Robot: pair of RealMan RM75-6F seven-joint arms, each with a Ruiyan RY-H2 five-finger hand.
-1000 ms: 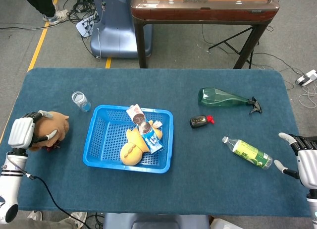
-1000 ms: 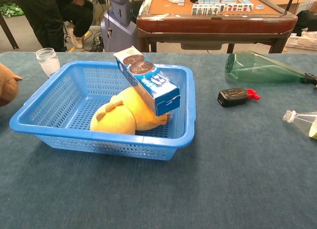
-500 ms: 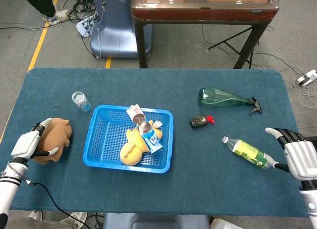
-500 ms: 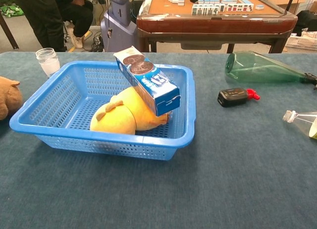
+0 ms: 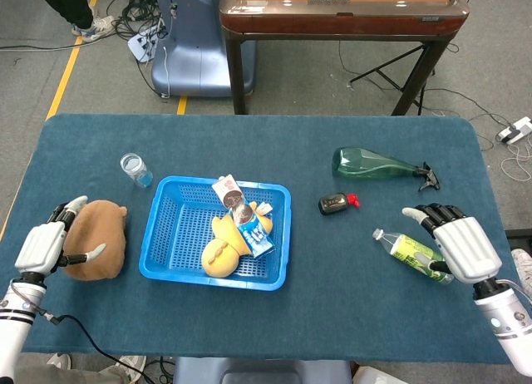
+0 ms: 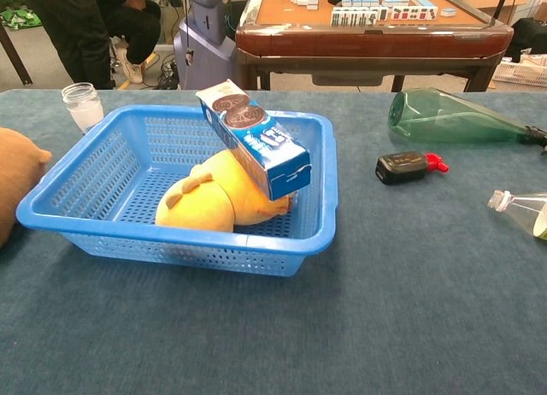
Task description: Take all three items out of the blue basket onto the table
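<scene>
The blue basket [image 5: 177, 226] [image 6: 102, 168] sits left of the table's middle. Inside it a yellow plush toy [image 5: 221, 253] [image 6: 214, 198] lies with a blue cookie box [image 5: 246, 221] [image 6: 256, 140] leaning on top of it. A brown plush toy [image 5: 96, 249] [image 6: 15, 179] lies on the table left of the basket. My left hand [image 5: 41, 246] is beside it with its fingers spread, the thumb touching the plush. Over at the right my right hand [image 5: 458, 247] hovers open, its fingers apart, just past a clear plastic bottle [image 5: 409, 251] [image 6: 520, 209].
A small glass jar [image 5: 135, 169] [image 6: 83, 105] stands behind the basket's left corner. A green bottle [image 5: 374, 164] [image 6: 446, 117] lies at the back right. A small black bottle with a red cap [image 5: 334, 203] [image 6: 405, 166] lies nearer the basket. A brown mahjong table [image 6: 367, 27] stands beyond.
The brown plush came down onto the table and my left hand loosened from it. My right hand moved left and forward, up to the plastic bottle.
</scene>
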